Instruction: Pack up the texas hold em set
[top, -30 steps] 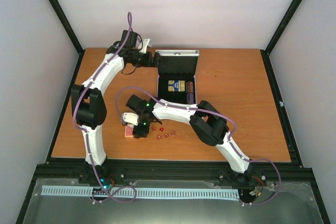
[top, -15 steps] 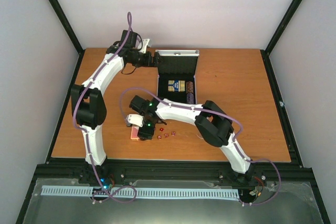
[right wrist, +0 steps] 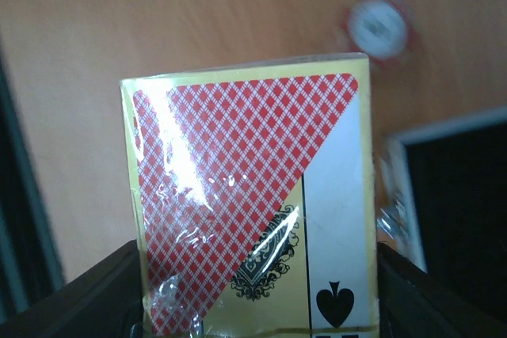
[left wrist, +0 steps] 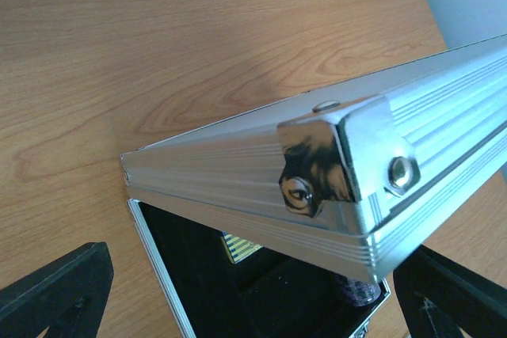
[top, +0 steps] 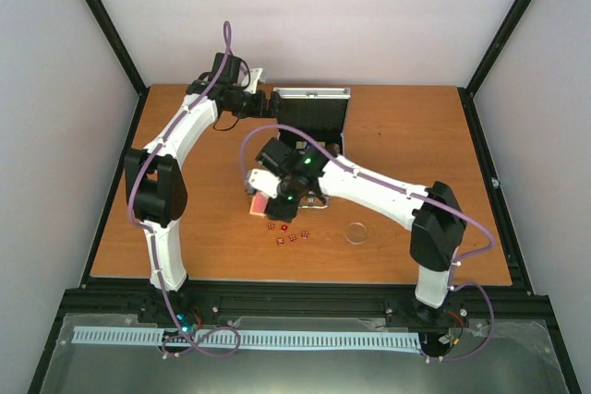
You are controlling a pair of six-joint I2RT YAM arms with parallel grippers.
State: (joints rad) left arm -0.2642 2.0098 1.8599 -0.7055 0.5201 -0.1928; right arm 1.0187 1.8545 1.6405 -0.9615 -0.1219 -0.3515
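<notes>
Texas hold em set: case (top: 314, 92) stands open at the bench's (top: 416, 136) far edge, mid-width, lid up.
Right gripper (top: 268, 198) is clamped on a cellophaned, red-backed card deck (right wrist: 245, 195), held just off the case's near-left corner (one finger on each side in the wrist view). Left gripper (left wrist: 253, 298) has its jaws wide apart, straddling the lid's left corner with no visible contact. Red dice (top: 286, 233) and clear disc (top: 356, 232) lie loose toward the bench's near edge. A second deck (left wrist: 240, 248) and a chip stack (left wrist: 356, 289) sit in the case.

Right gripper (top: 269, 197) lifts the red card deck (top: 261, 204) off the table, swinging toward the open case (top: 312, 97); clear disc (top: 356, 232) emerges.
</notes>
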